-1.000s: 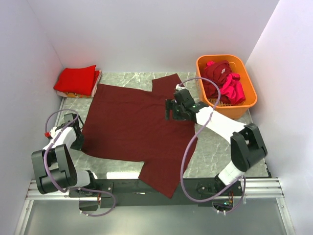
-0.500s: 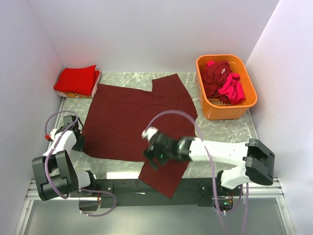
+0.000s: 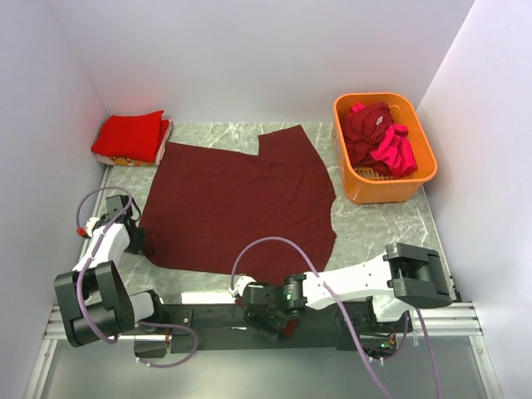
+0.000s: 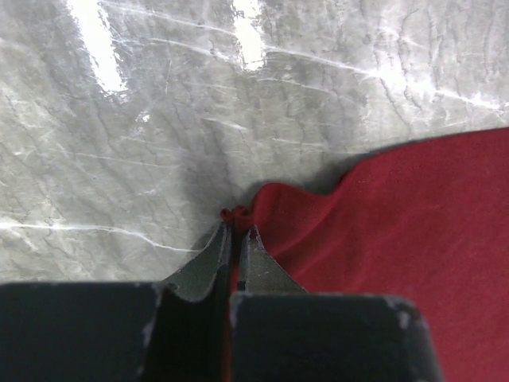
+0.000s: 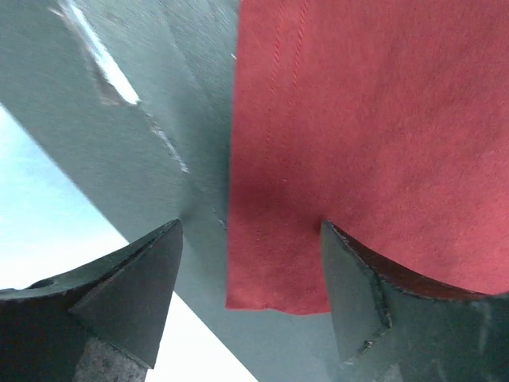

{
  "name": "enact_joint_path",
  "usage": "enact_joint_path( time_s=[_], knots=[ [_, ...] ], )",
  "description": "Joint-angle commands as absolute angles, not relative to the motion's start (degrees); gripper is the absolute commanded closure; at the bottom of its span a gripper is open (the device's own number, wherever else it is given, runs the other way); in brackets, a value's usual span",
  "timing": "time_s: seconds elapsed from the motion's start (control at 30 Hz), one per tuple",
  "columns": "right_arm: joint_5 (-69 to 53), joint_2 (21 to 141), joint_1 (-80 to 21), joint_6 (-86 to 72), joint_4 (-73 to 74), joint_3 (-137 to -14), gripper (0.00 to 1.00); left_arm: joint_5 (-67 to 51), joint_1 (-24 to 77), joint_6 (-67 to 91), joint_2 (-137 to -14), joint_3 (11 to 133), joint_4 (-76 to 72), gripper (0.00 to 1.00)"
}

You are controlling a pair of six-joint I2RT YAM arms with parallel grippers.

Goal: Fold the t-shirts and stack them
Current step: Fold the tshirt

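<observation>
A dark maroon t-shirt (image 3: pixel 237 204) lies spread flat on the marble table (image 3: pixel 374 241). My left gripper (image 3: pixel 138 242) is shut on its near left corner; in the left wrist view the fingertips (image 4: pixel 236 225) pinch a small bunch of the cloth (image 4: pixel 398 239). My right gripper (image 3: pixel 256 301) is at the table's near edge, over the shirt's near sleeve, most of which the arm hides. In the right wrist view the right gripper (image 5: pixel 250 224) is open, with the sleeve's corner (image 5: pixel 274 270) between the fingers, untouched.
A folded bright red shirt (image 3: pixel 131 135) lies at the back left corner. An orange basket (image 3: pixel 384 178) at the back right holds maroon (image 3: pixel 366 129) and pink (image 3: pixel 392 151) shirts. White walls close the sides and back. The black rail (image 3: pixel 208 317) runs along the near edge.
My right arm has swung from the shirt's far right side across to the near edge, over the near sleeve. My left gripper has stayed shut on the left corner.
</observation>
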State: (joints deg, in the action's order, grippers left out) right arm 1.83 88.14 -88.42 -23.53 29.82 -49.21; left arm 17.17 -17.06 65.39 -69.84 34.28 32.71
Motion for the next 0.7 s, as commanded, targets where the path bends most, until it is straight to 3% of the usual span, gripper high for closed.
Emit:
enact_joint_path(
  time_s=[0.0,0.23,0.27,0.33,0.43,0.47,0.57,0.67],
  knots=[
    [1.3,88.0,-88.8,-24.8,30.3,-49.5,0.26,16.3,-17.1,65.0,-68.1,33.8,31.6,0.99],
    [0.8,90.2,-88.7,-24.9,32.4,-50.4,0.39,16.3,-17.1,65.0,-67.6,33.7,32.3,0.99],
    [0.5,90.3,-88.6,-24.8,32.5,-50.7,0.46,16.6,-17.1,65.1,-67.3,33.7,32.3,0.99],
    [0.2,91.4,-88.7,-25.0,33.2,-51.1,0.5,16.6,-17.1,65.3,-67.0,33.7,32.3,0.99],
    [0.2,92.1,-88.5,-25.3,33.4,-51.6,0.74,17.0,-17.1,65.4,-66.5,33.7,32.7,0.99],
    [0.3,91.8,-88.6,-25.5,33.4,-51.5,0.88,17.0,-17.1,65.4,-66.4,33.7,32.8,0.99],
    [3.7,90.2,-88.4,-27.0,34.4,-51.5,1.0,16.6,-17.1,65.2,-66.2,33.9,33.1,0.99],
    [11.9,88.3,-87.0,-30.1,38.2,-53.2,1.0,15.4,-17.1,65.1,-65.0,34.0,33.5,0.99]
  ],
)
